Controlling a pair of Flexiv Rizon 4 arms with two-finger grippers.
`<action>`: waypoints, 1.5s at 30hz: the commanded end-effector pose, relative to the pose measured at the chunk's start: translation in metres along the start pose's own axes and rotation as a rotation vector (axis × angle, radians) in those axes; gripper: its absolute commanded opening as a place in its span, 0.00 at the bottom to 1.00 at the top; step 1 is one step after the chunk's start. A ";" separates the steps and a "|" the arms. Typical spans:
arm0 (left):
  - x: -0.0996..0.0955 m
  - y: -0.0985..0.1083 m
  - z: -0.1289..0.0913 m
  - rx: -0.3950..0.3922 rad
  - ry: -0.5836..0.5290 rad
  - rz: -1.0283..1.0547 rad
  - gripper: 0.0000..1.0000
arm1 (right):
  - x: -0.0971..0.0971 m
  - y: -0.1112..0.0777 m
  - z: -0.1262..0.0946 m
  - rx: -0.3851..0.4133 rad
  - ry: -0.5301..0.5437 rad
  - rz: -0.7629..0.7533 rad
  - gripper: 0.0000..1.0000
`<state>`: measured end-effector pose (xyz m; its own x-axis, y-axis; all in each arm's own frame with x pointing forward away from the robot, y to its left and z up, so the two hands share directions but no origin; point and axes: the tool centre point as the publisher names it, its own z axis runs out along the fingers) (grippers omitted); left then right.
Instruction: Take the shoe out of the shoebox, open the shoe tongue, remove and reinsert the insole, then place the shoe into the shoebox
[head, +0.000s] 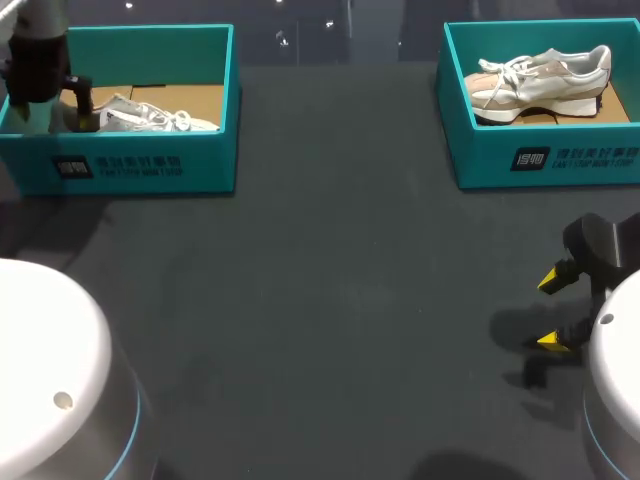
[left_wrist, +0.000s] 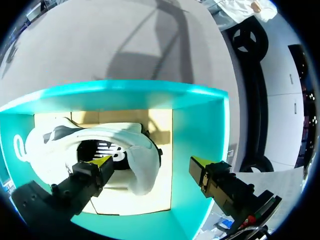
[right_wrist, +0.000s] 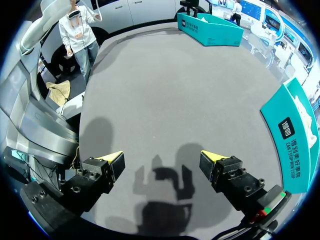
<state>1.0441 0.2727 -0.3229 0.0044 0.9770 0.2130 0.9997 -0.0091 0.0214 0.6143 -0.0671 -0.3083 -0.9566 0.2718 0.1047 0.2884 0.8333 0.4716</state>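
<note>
A white shoe (head: 150, 117) lies in the teal shoebox (head: 150, 165) at the table's far left. My left arm (head: 35, 65) hangs over that box's left end. In the left wrist view my left gripper (left_wrist: 152, 165) stands open above the shoe (left_wrist: 100, 145). One fingertip is over the heel opening and the other is near the box wall (left_wrist: 192, 135), and neither holds anything. A second teal shoebox (head: 540, 160) at the far right holds a beige and white shoe (head: 540, 80). My right gripper (head: 553, 310) hovers open and empty over the table's right front (right_wrist: 162, 159).
Dark grey table (head: 330, 300) stretches between the two boxes and toward the front. The boxes' upright walls rise around both shoes. In the right wrist view the right box (right_wrist: 295, 135) stands beside the gripper, and the left box (right_wrist: 210, 22) is far ahead.
</note>
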 end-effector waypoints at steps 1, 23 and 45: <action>0.004 -0.012 -0.021 -0.025 -0.012 -0.006 1.00 | 0.002 0.000 0.000 0.002 -0.004 0.000 1.00; 0.040 -0.038 -0.113 -0.036 -0.099 -0.026 1.00 | 0.002 0.000 0.000 0.002 -0.004 0.000 1.00; 0.055 -0.047 -0.141 -0.021 -0.149 -0.002 1.00 | 0.002 0.000 0.000 0.002 -0.004 0.000 1.00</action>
<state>0.9935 0.2966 -0.1742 0.0057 0.9979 0.0647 0.9990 -0.0086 0.0436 0.6143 -0.0671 -0.3083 -0.9566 0.2718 0.1047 0.2884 0.8333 0.4717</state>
